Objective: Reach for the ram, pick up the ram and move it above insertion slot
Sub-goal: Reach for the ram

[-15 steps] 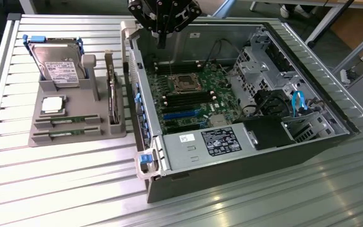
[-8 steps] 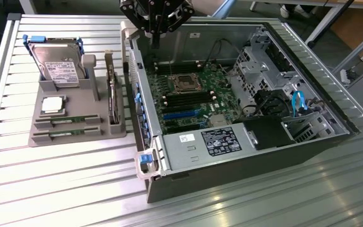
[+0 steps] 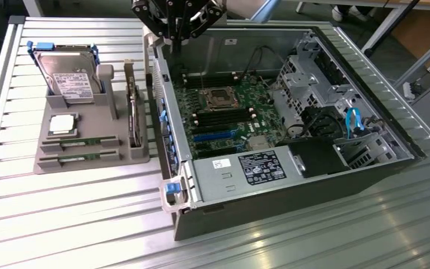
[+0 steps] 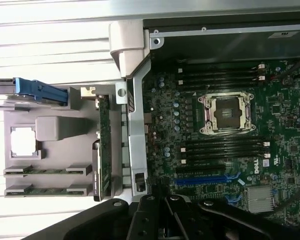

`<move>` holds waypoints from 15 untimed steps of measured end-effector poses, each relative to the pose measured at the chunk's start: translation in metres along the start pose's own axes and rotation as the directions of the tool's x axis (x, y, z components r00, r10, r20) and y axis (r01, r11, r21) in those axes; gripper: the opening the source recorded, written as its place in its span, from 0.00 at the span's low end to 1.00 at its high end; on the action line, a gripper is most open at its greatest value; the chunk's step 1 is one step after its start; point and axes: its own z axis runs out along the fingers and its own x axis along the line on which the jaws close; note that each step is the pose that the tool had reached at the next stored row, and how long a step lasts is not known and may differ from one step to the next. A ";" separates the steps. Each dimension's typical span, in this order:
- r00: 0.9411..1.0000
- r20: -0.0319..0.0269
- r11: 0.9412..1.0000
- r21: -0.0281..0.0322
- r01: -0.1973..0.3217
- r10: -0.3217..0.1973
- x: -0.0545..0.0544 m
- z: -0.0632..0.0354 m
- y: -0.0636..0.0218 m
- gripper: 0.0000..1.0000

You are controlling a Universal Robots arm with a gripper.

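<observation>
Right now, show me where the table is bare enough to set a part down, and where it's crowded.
Bare: the slatted table on the camera's side of the gray holder, to the exterior view's left of the computer case. Crowded: the holder, carrying hard drive, processor and ram, and the case interior.

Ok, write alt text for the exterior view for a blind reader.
The robot's hand hangs over the far end of an open computer case, its motherboard exposed. On the exterior view's left, a gray holder carries a hard drive, a processor chip and two ram sticks.
</observation>
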 end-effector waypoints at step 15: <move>1.000 0.000 1.000 0.000 0.000 0.000 0.020 -0.0006 -0.0013 0.10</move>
